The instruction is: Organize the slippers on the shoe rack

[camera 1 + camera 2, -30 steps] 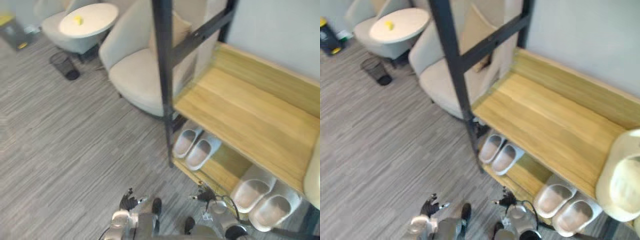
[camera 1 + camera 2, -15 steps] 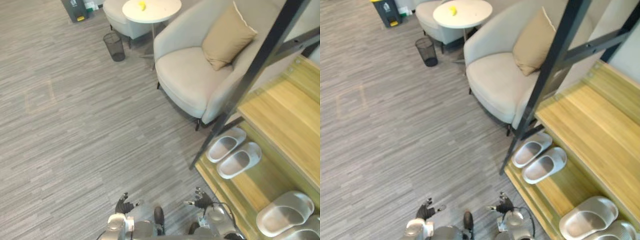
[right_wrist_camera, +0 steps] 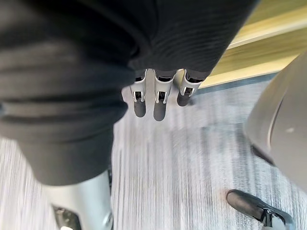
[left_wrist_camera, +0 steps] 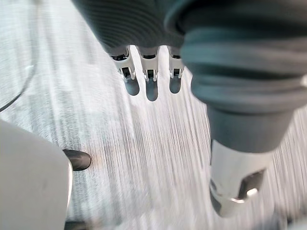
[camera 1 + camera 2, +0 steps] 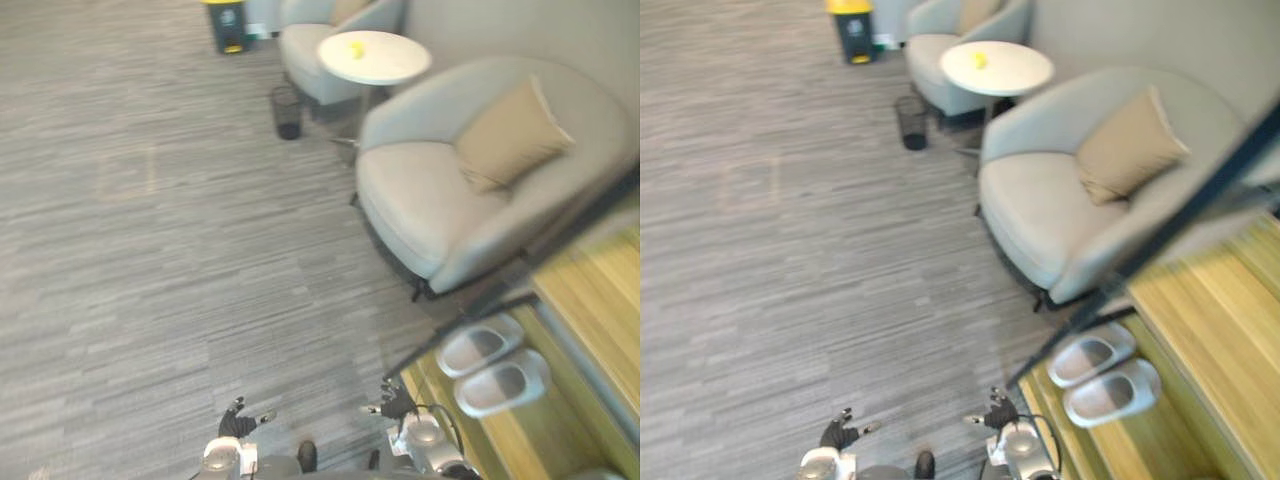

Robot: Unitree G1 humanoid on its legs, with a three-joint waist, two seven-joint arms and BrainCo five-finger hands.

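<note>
The left hand [image 4: 151, 88] and right hand [image 3: 160, 103] are held low over the carpet, fingers straight and side by side, nothing grasped. Just beyond the right hand, grey slippers [image 5: 500, 385] lie paired on the shoe rack [image 5: 600, 300], lower shelf, as before; the camera has swung left. Farther off stand an armchair [image 5: 420, 195], a wire wastebasket [image 5: 287, 112] whose contents cannot be told, and a round table [image 5: 390, 65] bearing a yellow object [image 5: 356, 47].

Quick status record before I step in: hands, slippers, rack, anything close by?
left hand: open, empty, above the floor
right hand: open, empty, above the floor by the rack edge
slippers: grey pair, side by side on the lower shelf
shoe rack: wooden shelves, dark frame
nearby: armchair with tan cushion
</note>
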